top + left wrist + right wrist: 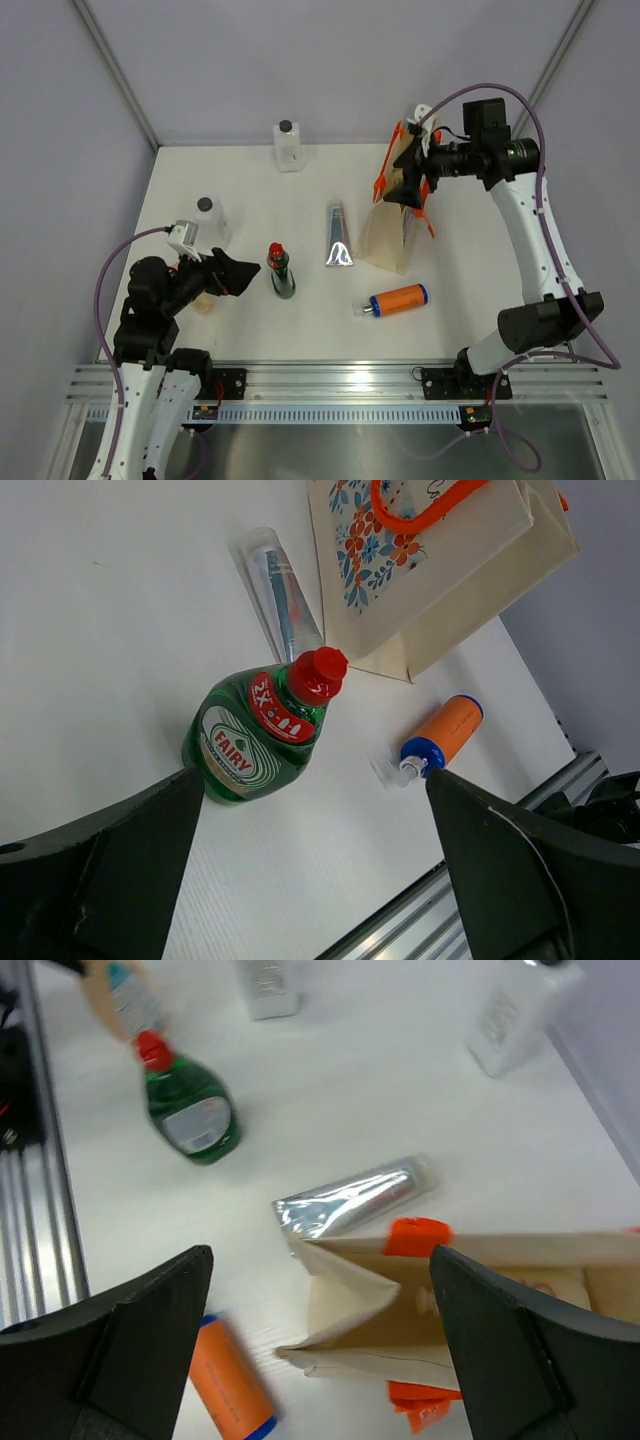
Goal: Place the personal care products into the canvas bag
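The canvas bag (398,215) stands upright on the white table (250,330), to the right of centre, with its mouth open upward and its orange handles (382,180) hanging at the sides; a floral print shows on its side in the left wrist view (430,570). The right gripper (408,192) hangs directly over the bag mouth, its jaws spread wide apart with nothing between them; the right wrist view (320,1360) looks down past both fingers into the bag (360,1310). The left gripper (236,275) is held well above the left side of the table, jaws likewise fully apart and holding nothing, aimed at the dark green red-capped bottle (281,272), which stands upright just beside its fingertips without touching them (255,735). The silver tube (337,236) lies flat between the green bottle and the bag, close to the bag's base. The orange blue-capped bottle (397,299) lies on its side in front of the bag, apart from it. One clear black-capped bottle (288,146) stands at the far edge of the table; the second (212,220) stands at the left, behind the left gripper. A peach bottle (115,1000) stands near the green bottle
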Motion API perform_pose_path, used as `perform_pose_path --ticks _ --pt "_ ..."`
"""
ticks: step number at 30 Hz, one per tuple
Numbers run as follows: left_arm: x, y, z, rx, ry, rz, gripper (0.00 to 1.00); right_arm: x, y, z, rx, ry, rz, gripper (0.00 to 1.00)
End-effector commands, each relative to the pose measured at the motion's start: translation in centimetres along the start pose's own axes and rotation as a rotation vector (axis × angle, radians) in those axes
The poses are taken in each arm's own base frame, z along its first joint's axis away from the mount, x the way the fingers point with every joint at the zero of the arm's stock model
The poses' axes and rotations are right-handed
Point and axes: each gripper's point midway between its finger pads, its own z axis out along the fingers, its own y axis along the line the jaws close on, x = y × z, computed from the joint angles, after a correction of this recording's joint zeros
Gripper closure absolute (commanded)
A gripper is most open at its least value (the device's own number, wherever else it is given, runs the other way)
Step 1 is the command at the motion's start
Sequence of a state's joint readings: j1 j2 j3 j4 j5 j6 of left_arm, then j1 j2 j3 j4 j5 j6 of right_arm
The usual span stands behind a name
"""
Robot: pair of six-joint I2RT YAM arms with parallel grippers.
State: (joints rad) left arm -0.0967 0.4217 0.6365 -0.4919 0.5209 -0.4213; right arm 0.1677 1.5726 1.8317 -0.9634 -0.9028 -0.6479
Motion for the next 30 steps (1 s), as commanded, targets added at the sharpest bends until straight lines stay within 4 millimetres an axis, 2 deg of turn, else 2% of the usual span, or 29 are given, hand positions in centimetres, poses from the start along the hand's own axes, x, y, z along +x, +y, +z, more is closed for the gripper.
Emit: perform_pose_path --ticks 1,2,3,4,5,6,8,9,10,12,16,18,20,24,29,30 --pt "-0.6 -0.8 0.1 0.04 -0.001 0.024 0.01 2.7 9.5 -1.0 -0.342 0.086 -0.332 0.02" --pt "-0.7 -0.8 0.0 0.038 -0.003 0.019 0.01 5.6 10.8 -0.3 -0.401 0.16 -0.316 0.03" --pt "-1.0 -1.0 -0.2 0.038 -0.009 0.022 0.01 6.5 12.5 0.2 -0.441 0.195 -0.349 0.03" --pt "-0.9 -1.2 -0.3 0.042 -0.003 0.023 0.01 8.8 12.6 0.3 -0.432 0.287 -0.373 0.03" --pt "-0.9 -1.3 -0.4 0.045 0.003 0.028 0.01 12.0 13.2 1.1 -0.452 0.353 -0.366 0.03" --pt "-1.3 -1.8 -0.7 0.057 0.002 0.038 0.01 12.7 14.5 1.2 -0.457 0.373 -0.423 0.03" --pt "-0.8 -1.9 -0.8 0.052 0.034 0.039 0.01 17.0 14.9 1.2 -0.456 0.484 -0.451 0.01" --pt "-0.8 -1.8 -0.9 0.043 0.037 0.037 0.01 17.8 15.1 0.9 -0.452 0.501 -0.477 0.01" --pt "-0.6 -1.8 -1.1 0.034 0.045 0.03 0.01 20.4 15.5 0.5 -0.464 0.574 -0.476 0.0" --pt "-0.3 -1.2 -1.1 -0.002 0.047 0.008 0.01 21.7 14.8 0.8 -0.414 0.603 -0.498 0.01" --pt "0.4 -0.3 -0.8 -0.037 0.054 -0.038 0.01 26.6 12.7 1.1 -0.323 0.737 -0.521 0.01" --pt "0.4 -0.1 -0.8 -0.048 0.044 -0.059 0.01 27.3 11.9 2.3 -0.301 0.741 -0.521 0.0" --pt "0.4 -0.2 -0.6 -0.044 0.042 -0.072 0.01 27.6 11.6 3.3 -0.299 0.739 -0.504 0.01" --pt "0.6 0.0 -0.4 -0.05 0.052 -0.09 0.01 29.6 11.6 5.2 -0.332 0.792 -0.5 0.01" --pt "1.0 0.1 0.0 -0.042 0.071 -0.106 0.01 30.9 11.6 6.3 -0.335 0.824 -0.514 0.13" --pt "1.1 0.1 0.0 -0.041 0.072 -0.106 0.01 31.1 11.7 6.3 -0.338 0.826 -0.512 0.18"
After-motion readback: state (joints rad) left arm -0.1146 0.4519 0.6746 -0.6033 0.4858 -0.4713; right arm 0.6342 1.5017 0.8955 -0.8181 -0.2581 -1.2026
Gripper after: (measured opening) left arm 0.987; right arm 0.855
